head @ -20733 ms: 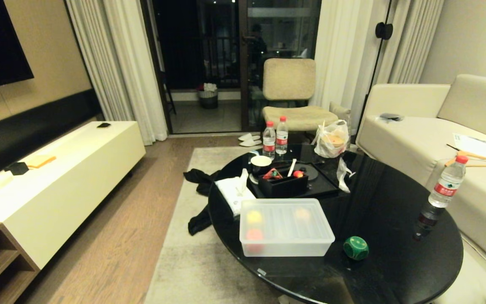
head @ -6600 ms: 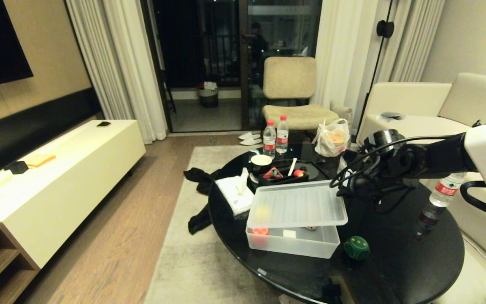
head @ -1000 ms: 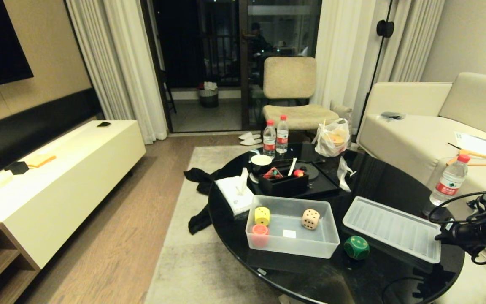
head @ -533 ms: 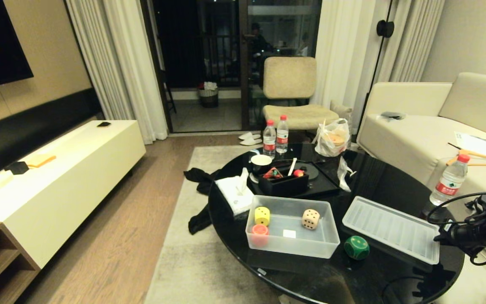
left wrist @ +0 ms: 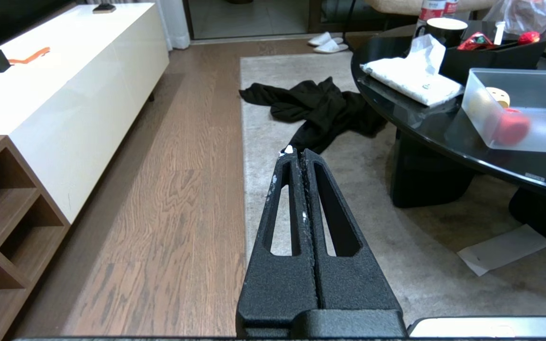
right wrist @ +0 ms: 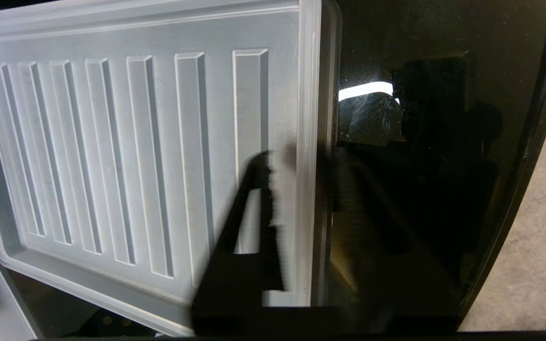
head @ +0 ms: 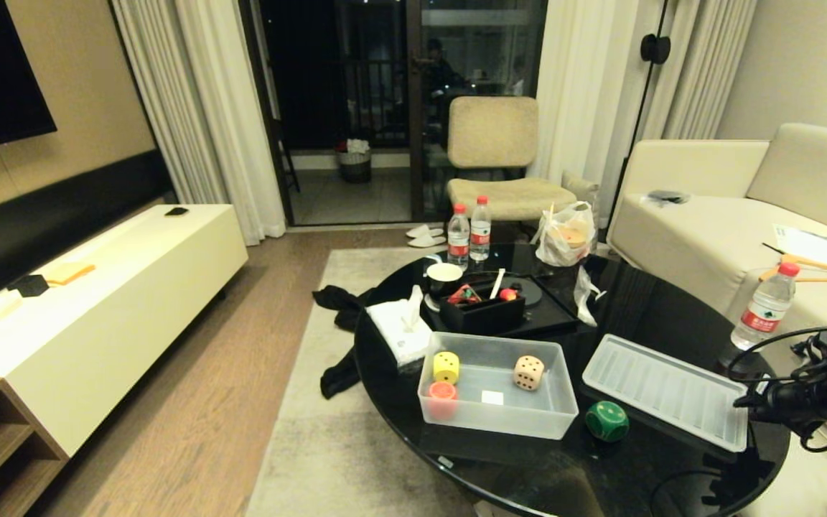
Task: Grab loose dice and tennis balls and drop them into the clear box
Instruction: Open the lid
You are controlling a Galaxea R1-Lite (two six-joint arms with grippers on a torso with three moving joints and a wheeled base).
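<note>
On the black round table [head: 643, 301] in front of me the clear box [head: 498, 418] stands open, its lid [head: 665, 391] lying flat on the glass to its right, ribbed side up. My right gripper [right wrist: 296, 161] is at the lid's right-hand end, near the table's edge. In my right wrist view one finger [right wrist: 259, 199] lies over the lid's ribbed face and the other is a dark blur on the far side of the lid's rim, so the rim runs between my jaws. They stand a little apart; whether they grip the rim or only straddle it I cannot tell.

Inside the box are three dice: a yellow die [head: 446, 367] at the far left corner, a red-orange die [head: 442, 393] just in front of it against the left wall, and a beige die [head: 528, 373] towards the far right. The green die [head: 606, 421] sits loose on the table, just beside the box's near right corner and in front of the lid's left end, well to the left of my right gripper.

My left gripper [left wrist: 297, 154] is off the table on the left, over the rug [left wrist: 263, 94], pointing towards black clothing [left wrist: 320, 102] on the floor. Its jaws are pressed together on nothing, well apart from the box, which shows at the edge of my left wrist view.
</note>
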